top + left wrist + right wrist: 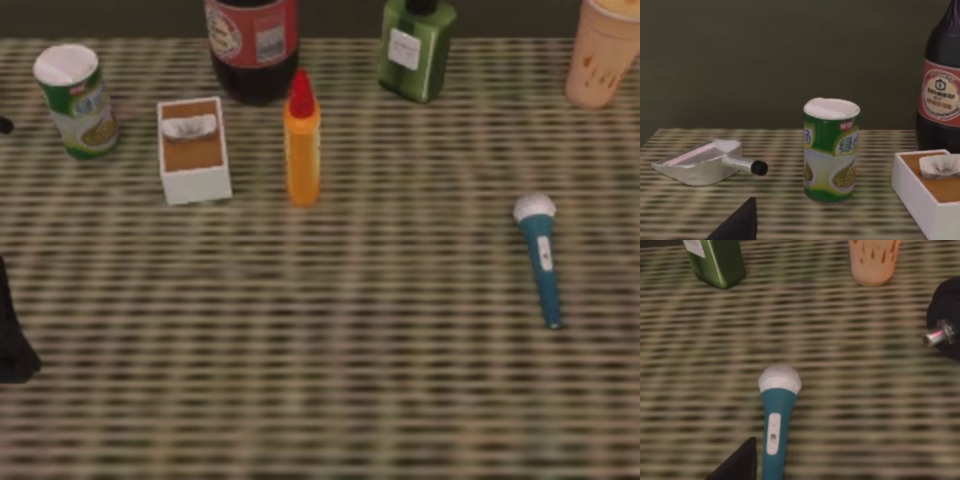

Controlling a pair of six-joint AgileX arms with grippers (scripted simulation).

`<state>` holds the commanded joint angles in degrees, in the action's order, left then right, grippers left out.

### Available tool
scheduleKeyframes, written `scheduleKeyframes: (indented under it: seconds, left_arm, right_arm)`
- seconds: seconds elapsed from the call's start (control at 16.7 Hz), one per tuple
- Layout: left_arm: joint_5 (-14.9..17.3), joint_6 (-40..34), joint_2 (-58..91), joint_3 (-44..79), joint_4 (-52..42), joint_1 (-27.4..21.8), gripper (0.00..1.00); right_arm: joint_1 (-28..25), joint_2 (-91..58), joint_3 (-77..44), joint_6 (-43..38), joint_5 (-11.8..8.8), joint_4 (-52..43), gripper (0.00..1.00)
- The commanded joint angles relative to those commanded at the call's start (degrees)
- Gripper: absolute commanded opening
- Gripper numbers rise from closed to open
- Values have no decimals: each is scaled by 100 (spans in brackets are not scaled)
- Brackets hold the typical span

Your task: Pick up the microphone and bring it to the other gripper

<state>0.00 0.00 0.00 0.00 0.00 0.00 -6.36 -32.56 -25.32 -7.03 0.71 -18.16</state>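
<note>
The microphone lies flat on the woven table at the right, its white head toward the far side and its teal handle toward the near side. In the right wrist view the microphone lies just ahead of my right gripper, whose one visible black fingertip stands beside the handle without touching it. No second finger closes in, so this gripper is open and holds nothing. My left arm is parked at the left edge; its fingertip shows alone, open and empty.
Along the far side stand a green can, a white box, a yellow bottle with red cap, a dark cola bottle, a green bottle and an orange cup. A white scoop lies to the left of the can.
</note>
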Motion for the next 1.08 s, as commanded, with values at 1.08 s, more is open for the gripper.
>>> scheduleKeyframes:
  seconds: [1.08]
  left_arm:
    - [0, 0, 0, 0, 0, 0, 100]
  right_arm:
    - [-1262, -7236, -4924, -1351, 133, -3633, 100]
